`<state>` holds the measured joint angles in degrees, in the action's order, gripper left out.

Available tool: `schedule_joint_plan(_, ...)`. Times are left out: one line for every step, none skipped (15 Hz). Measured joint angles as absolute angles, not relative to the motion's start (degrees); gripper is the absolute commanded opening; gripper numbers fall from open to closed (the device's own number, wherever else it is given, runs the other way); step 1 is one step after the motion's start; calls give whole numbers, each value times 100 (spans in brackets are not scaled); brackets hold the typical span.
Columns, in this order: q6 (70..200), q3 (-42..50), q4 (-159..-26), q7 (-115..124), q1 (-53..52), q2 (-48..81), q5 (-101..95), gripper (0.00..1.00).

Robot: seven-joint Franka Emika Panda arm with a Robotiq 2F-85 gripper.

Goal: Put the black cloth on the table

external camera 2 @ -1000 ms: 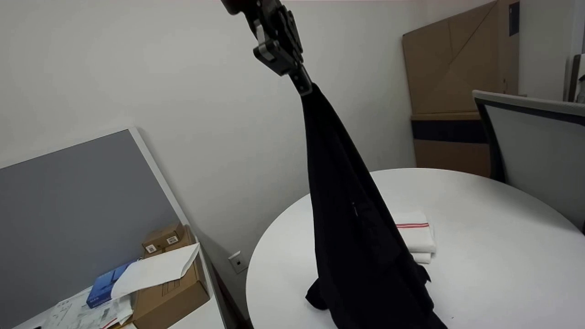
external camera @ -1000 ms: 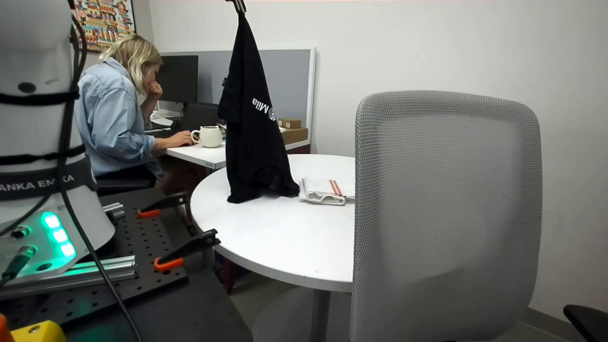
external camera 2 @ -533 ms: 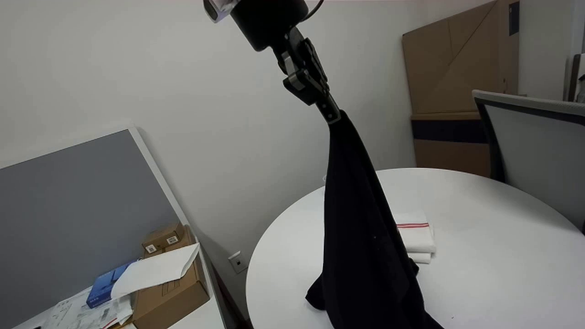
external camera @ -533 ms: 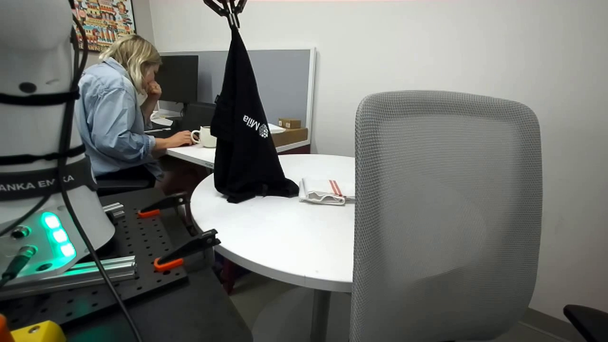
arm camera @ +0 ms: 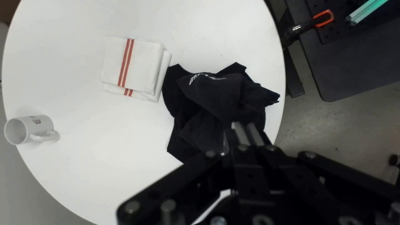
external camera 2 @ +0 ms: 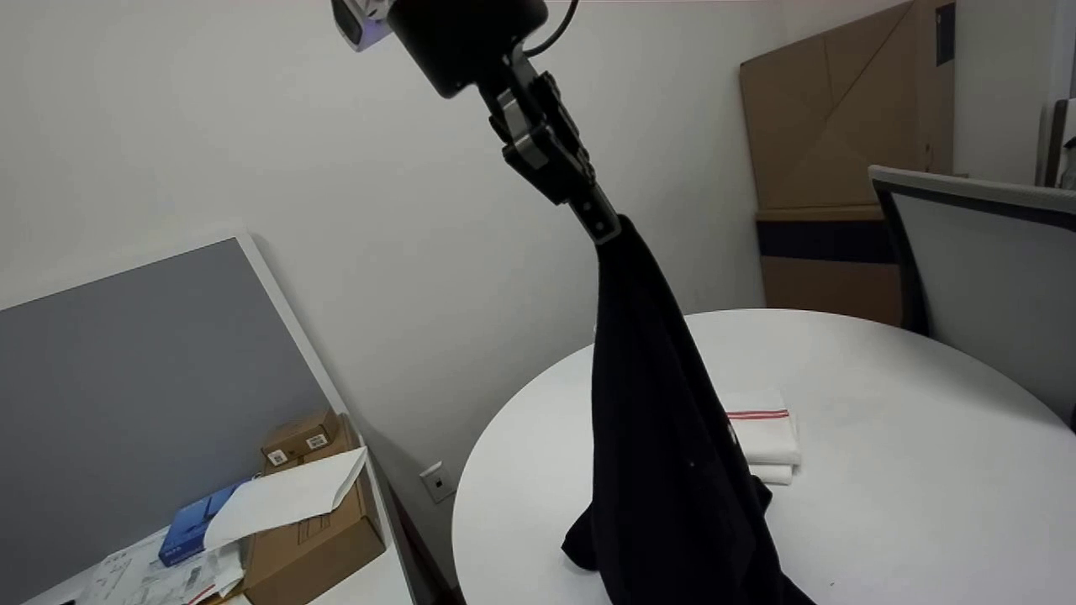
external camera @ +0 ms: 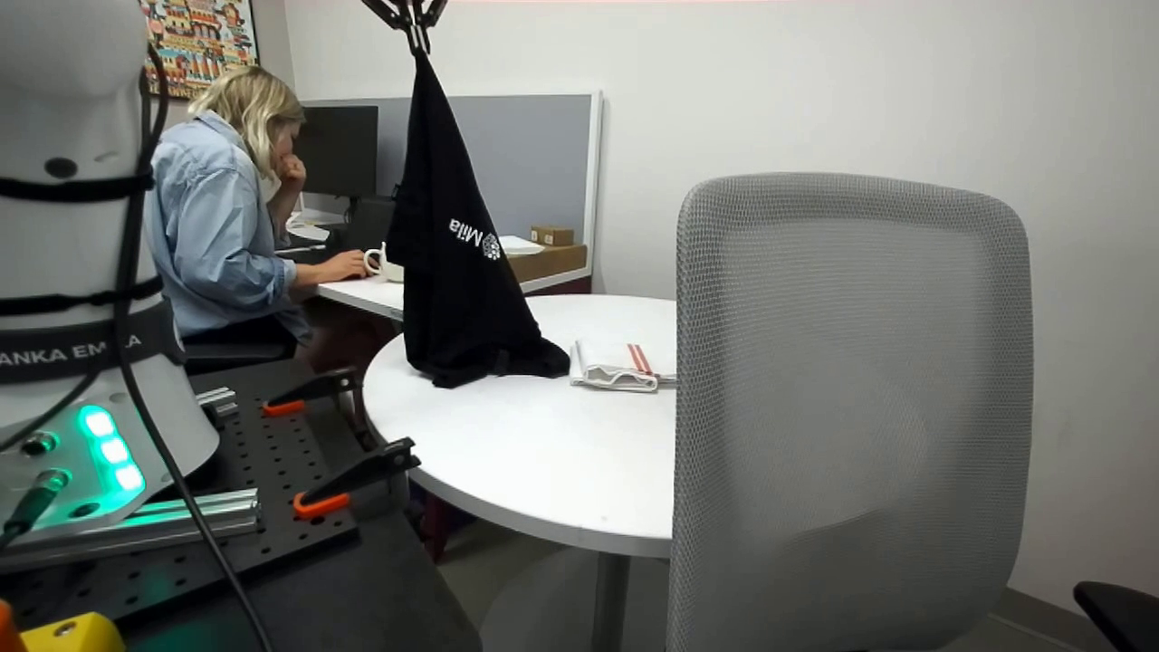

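Beneath me spreads the large round table with a smooth white top point(arm camera: 78, 175). In an exterior view, a high-backed grey mesh chair point(external camera: 851, 407) hides its right side. The floppy black fabric garment with a white mark point(external camera: 457, 308) hangs tapering from my grasp, its lower end heaped on the tabletop, between three and four o'clock on that round face in my wrist view. My black two-fingered pincer point(external camera: 419, 45) pinches the garment's upper end, fingers together on the fabric. Just beside the heap, toward ten o'clock, lies a folded white towel with red stripes point(arm camera: 143, 67); I cannot tell whether they touch. A white cylindrical mug point(arm camera: 34, 126) sits by the table's rim between eight and nine o'clock.
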<state>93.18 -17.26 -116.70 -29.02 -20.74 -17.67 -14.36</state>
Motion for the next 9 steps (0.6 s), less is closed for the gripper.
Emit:
schedule_joint_plan(9503, -1768, -11559, -2887, -2073, -1587, -1582, 1)
schedule_joint_plan(9746, -1828, -11416, -2826, -2071, -1345, -1751, 1)
schedule_joint_plan(10031, -1904, -11244, -2718, -2070, -1060, -1951, 27)
schedule_joint_plan(10398, -1982, -11055, -2445, -2069, -756, -2154, 29)
schedule_joint_plan(10740, -2059, -10854, -2128, -2070, -454, -2348, 35)
schedule_joint_plan(11015, -2134, -10618, -1790, -2075, -152, -2512, 41)
schedule_joint_plan(11229, -2194, -10365, -1471, -2092, 123, -2671, 51)
schedule_joint_plan(11427, -2227, -10106, -1169, -2131, 379, -2831, 57)
schedule_joint_plan(11587, -2239, -9871, -920, -2182, 592, -2964, 66)
